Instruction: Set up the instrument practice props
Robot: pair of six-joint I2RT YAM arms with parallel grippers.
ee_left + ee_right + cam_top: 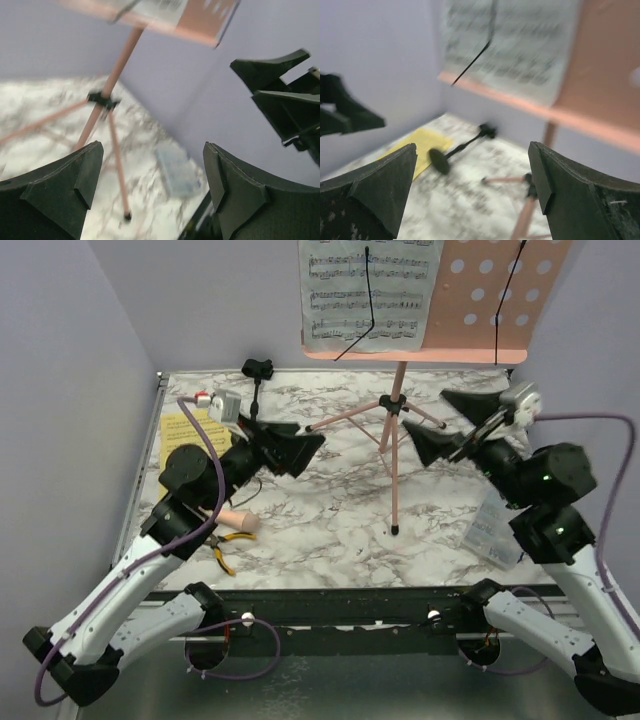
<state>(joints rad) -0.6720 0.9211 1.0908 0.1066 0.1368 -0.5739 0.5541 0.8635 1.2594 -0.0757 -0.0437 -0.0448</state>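
1. Left gripper (pixel 300 447) and right gripper (pixel 432 418) hang over the marble table (pixel 330 530) with jaws spread wide and empty, either side of the pink stand (pixel 395 470), which is upright mid-table and carries the white sheet (pixel 365 290). The yellow page (pixel 185 435) and black mic stand (pixel 258 370) are far left, the beige microphone (pixel 240 521) lies near left by the pliers (pixel 225 550), and the clear box (pixel 495 530) is near right
2. Left wrist: its fingers are wide apart with nothing between them; the pink stand's pole and tripod are ahead, with the clear box beyond
3. Right wrist: its fingers are equally wide and empty; the blurred black mic stand is beside the yellow page
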